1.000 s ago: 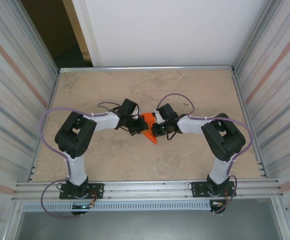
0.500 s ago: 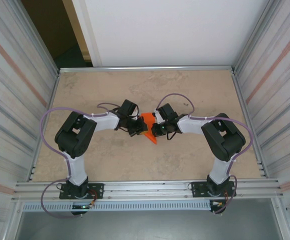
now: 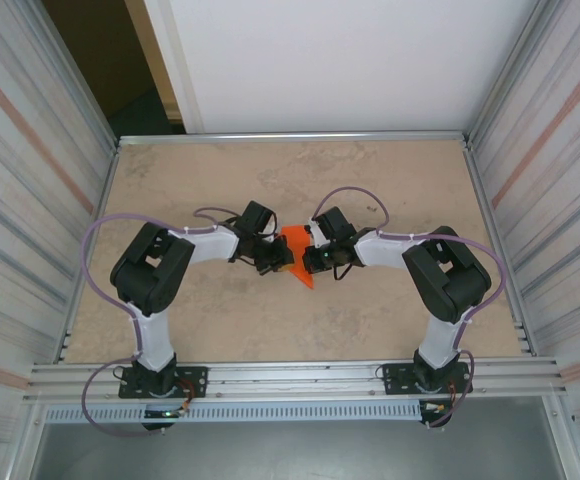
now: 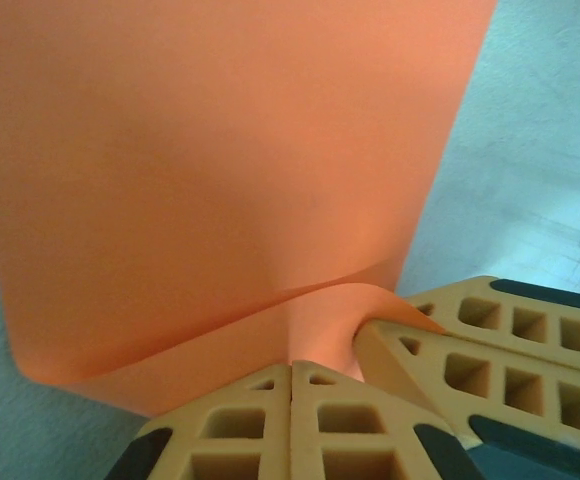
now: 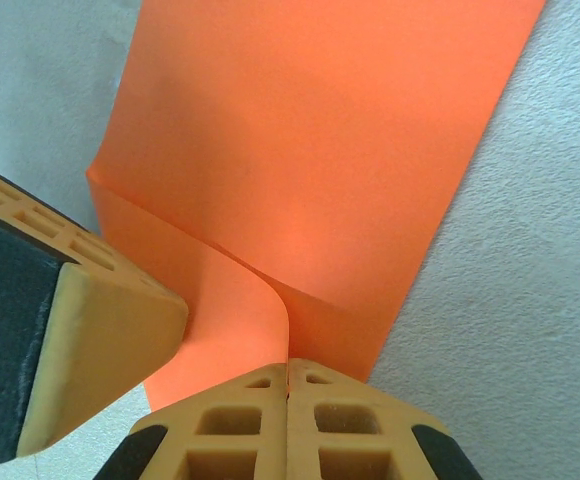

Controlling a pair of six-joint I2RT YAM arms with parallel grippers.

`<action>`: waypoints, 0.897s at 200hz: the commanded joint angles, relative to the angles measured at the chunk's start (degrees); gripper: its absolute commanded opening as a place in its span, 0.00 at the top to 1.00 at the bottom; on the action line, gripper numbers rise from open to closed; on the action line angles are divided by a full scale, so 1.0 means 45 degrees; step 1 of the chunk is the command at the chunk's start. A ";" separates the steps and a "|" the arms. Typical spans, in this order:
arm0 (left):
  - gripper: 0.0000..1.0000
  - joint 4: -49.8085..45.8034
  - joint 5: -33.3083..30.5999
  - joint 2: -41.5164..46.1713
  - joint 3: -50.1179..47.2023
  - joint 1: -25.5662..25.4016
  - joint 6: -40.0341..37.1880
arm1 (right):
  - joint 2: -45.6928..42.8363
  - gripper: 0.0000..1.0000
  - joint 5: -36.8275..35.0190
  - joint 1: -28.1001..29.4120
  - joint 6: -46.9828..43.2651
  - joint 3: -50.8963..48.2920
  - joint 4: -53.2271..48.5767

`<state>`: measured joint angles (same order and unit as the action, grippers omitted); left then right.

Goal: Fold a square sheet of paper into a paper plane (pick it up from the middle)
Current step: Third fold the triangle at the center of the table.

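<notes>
Left arm: The left gripper (image 3: 270,256) reaches in from its side of the table (image 3: 400,180). Its tan fingers (image 4: 240,435) are clenched tight on a raised pleat of the square sheet of paper (image 4: 220,180), and the wrist view shows the crease running straight into the seam between the pads.

Centre: The orange sheet sits between the two grippers near the middle of the table, pulled up into a narrow, bent shape with a pointed tip aimed at the near edge. How much of it rests on the surface cannot be told.

Right arm: The right gripper (image 3: 317,258) mirrors its partner, its pads pressed together and grasping a curled fold of the same sheet. In its wrist view a finger of the left gripper stands just beside that fold.

Step in hand: This looks like a two-handed fold partway through. The paper is no longer a flat square, yet it shows none of the crisp, layered creases of a finished paper plane.

Next move: It likely calls for the right gripper to let go and then close again for a fresh grip. Uneven pulling could tear or skew such thin paper.
</notes>
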<state>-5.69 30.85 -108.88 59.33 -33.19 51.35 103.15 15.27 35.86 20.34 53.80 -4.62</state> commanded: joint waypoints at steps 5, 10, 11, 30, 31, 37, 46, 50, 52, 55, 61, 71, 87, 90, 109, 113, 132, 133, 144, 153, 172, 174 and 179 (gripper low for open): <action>0.97 -0.0167 -0.0252 -0.0238 -0.0167 -0.0081 0.0112 | 0.0461 1.00 0.0083 -0.0111 -0.0145 0.0113 -0.0499; 0.97 -0.0179 -0.0240 -0.0257 -0.0167 -0.0082 0.0112 | 0.0465 1.00 0.0084 -0.0113 -0.0143 0.0115 -0.0501; 0.97 -0.0170 -0.0247 -0.0257 -0.0162 -0.0074 0.0112 | 0.0460 1.00 0.0084 -0.0115 -0.0144 0.0115 -0.0499; 0.97 -0.0214 -0.0270 -0.0305 -0.0140 -0.0085 0.0112 | 0.0474 1.00 0.0099 -0.0108 -0.0125 0.0124 -0.0496; 0.97 -0.0216 -0.0282 -0.0311 -0.0139 -0.0085 0.0112 | 0.0475 1.00 0.0101 -0.0112 -0.0125 0.0119 -0.0506; 0.97 -0.0232 -0.0274 -0.0304 -0.0137 -0.0082 0.0112 | 0.0467 1.00 0.0094 -0.0099 -0.0110 0.0115 -0.0515; 0.97 -0.0256 -0.0342 -0.0316 -0.0138 -0.0083 0.0111 | 0.0464 1.00 0.0103 -0.0107 -0.0105 0.0115 -0.0515; 0.97 -0.0290 -0.0351 -0.0316 -0.0133 -0.0074 0.0112 | 0.0461 1.00 0.0092 -0.0110 -0.0105 0.0115 -0.0514; 0.97 -0.0310 -0.0352 -0.0316 -0.0122 -0.0083 0.0112 | 0.0443 1.00 0.0101 -0.0100 -0.0105 0.0115 -0.0515; 0.97 -0.0316 -0.0374 -0.0333 -0.0119 -0.0075 0.0112 | 0.0449 1.00 0.0096 -0.0100 -0.0105 0.0115 -0.0516; 0.97 -0.0336 -0.0400 -0.0347 -0.0118 -0.0083 0.0112 | 0.0433 1.00 0.0101 -0.0101 -0.0088 0.0132 -0.0516; 0.97 -0.0363 -0.0414 -0.0365 -0.0137 -0.0085 0.0111 | 0.0423 1.00 0.0088 -0.0110 -0.0086 0.0144 -0.0516; 0.97 -0.0491 -0.0549 -0.0393 -0.0179 -0.0077 0.0118 | 0.0352 1.00 0.0082 -0.0114 -0.0029 0.0209 -0.0564; 0.97 -0.0531 -0.0562 -0.0394 -0.0192 -0.0070 0.0112 | 0.0326 1.00 0.0079 -0.0104 -0.0010 0.0226 -0.0590; 0.97 -0.0752 -0.0812 -0.0423 -0.0310 -0.0067 0.0101 | -0.0028 0.90 -0.0042 -0.0117 0.0207 0.0344 -0.0720; 0.98 -0.0816 -0.0853 -0.0414 -0.0343 -0.0084 0.0081 | -0.0129 0.87 -0.0086 -0.0131 0.0281 0.0382 -0.0769; 0.98 -0.1062 -0.1089 -0.0518 -0.0440 -0.0083 0.0019 | -0.0609 0.69 -0.0252 -0.0319 0.0833 0.0802 -0.1206; 0.98 -0.1070 -0.1101 -0.0515 -0.0445 -0.0084 0.0007 | -0.0633 0.68 -0.0250 -0.0335 0.0862 0.0819 -0.1232; 0.98 -0.1113 -0.1164 -0.0579 -0.0479 -0.0084 0.0006 | -0.1000 0.61 -0.0289 -0.0522 0.1248 0.1073 -0.1463; 0.98 -0.1113 -0.1193 -0.0634 -0.0508 -0.0084 0.0033 | -0.1361 0.55 -0.0230 -0.0664 0.1440 0.1120 -0.1510; 0.98 -0.1116 -0.1297 -0.0736 -0.0556 -0.0081 0.0087 | -0.2182 0.46 -0.0511 -0.0874 0.1768 0.0987 -0.1587; 0.98 -0.1117 -0.1301 -0.0743 -0.0560 -0.0074 0.0101 | -0.2289 0.46 -0.0553 -0.0882 0.1769 0.0967 -0.1614; 0.98 -0.1099 -0.1328 -0.0765 -0.0558 -0.0084 0.0111 | -0.2509 0.45 -0.0634 -0.0934 0.1818 0.0910 -0.1672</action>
<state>-5.85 29.28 -109.21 59.22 -33.41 51.33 98.00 14.41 32.64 25.36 56.93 -9.54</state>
